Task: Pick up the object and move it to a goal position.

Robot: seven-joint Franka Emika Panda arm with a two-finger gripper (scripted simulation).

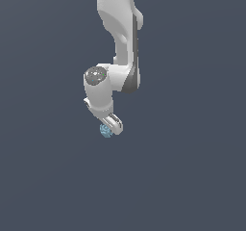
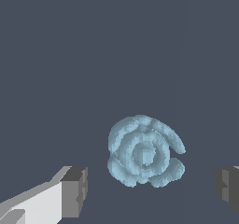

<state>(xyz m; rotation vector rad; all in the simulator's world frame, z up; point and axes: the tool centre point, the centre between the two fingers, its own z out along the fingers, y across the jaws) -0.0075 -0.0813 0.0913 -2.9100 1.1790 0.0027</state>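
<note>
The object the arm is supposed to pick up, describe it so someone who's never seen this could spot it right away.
Follow the white robot arm down to its gripper; the object sits at the fingertips. It is a tiny, roundish pale blue lump with a swirled, ridged surface, the only coloured thing against the plain dark grey ground.

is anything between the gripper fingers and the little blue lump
Nothing visible. In the wrist view the blue lump sits in the open gap of the gripper, with only bare grey floor between it and either finger pad. In the exterior view nothing else lies near it.
</note>
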